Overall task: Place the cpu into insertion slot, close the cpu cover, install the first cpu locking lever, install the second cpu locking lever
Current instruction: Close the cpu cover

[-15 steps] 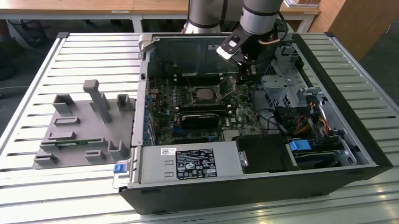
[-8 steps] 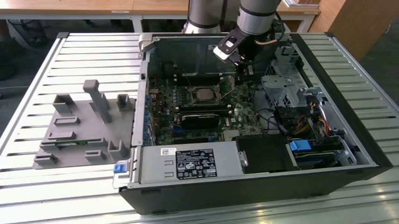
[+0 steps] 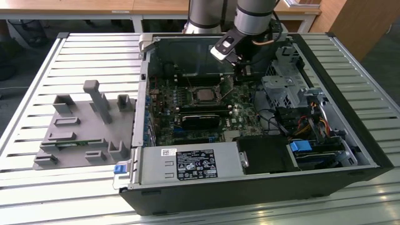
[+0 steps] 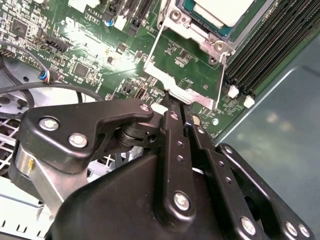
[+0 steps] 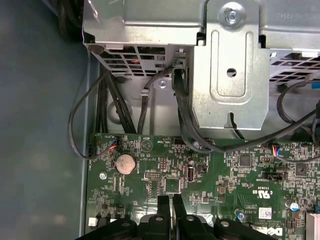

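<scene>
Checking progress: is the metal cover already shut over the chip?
No, in the second wrist view the cover stands swung open, leaving the chip bare.

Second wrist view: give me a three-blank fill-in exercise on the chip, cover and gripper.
1. The chip already lies ____ the socket.
2. The cover stands ____, not closed over the chip.
3. The gripper is shut on the cover's ____.
Missing words: in; open; edge.
</scene>
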Robot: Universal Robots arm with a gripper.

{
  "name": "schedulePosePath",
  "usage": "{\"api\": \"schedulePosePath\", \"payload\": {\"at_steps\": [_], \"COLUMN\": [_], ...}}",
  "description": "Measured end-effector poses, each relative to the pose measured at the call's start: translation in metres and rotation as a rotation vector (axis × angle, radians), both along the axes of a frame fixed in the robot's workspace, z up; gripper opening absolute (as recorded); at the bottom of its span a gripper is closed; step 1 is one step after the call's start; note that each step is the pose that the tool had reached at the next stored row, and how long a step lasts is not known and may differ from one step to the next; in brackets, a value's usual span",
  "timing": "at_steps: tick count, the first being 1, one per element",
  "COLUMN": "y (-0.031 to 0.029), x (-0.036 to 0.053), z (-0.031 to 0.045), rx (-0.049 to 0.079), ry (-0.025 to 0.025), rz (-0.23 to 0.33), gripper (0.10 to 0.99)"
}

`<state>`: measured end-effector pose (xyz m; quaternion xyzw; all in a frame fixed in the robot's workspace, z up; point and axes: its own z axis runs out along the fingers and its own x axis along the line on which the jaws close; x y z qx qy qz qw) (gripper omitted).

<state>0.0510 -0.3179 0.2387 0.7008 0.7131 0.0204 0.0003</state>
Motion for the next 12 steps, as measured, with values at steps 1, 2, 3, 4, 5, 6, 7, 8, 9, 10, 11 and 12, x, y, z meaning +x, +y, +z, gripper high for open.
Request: {"api": "schedulePosePath", "payload": {"at_steps": [1,2,3,4,5,6,7,8,9,10,11,12], "y": [0.0,0.0,0.0,0.0,0.0,0.0,0.0,0.0,0.0,0.0,0.0001,0.0], "x": [-0.0003,-0.0005,-0.0006,-0.0008,-0.001,-0.0012,-0.0014,-0.0016,-0.002,-0.0026,-0.0034,-0.0043], "z": [0.0,0.0,0.0,0.0,0.0,0.0,0.0,0.0,0.0,0.0,0.0,0.0], "rx": [0.0,0.0,0.0,0.0,0.0,0.0,0.0,0.0,0.0,0.0,0.0,0.0], "ry": [-0.0001,0.0,0.0,0.0,0.0,0.0,0.0,0.0,0.0,0.0,0.0,0.0], "rz": [0.0,0.0,0.0,0.0,0.0,0.0,0.0,0.0,0.0,0.0,0.0,0.0], "gripper": [0.169,0.169,0.169,0.169,0.169,0.169,0.169,0.169,0.169,0.169,0.169,0.169]}}
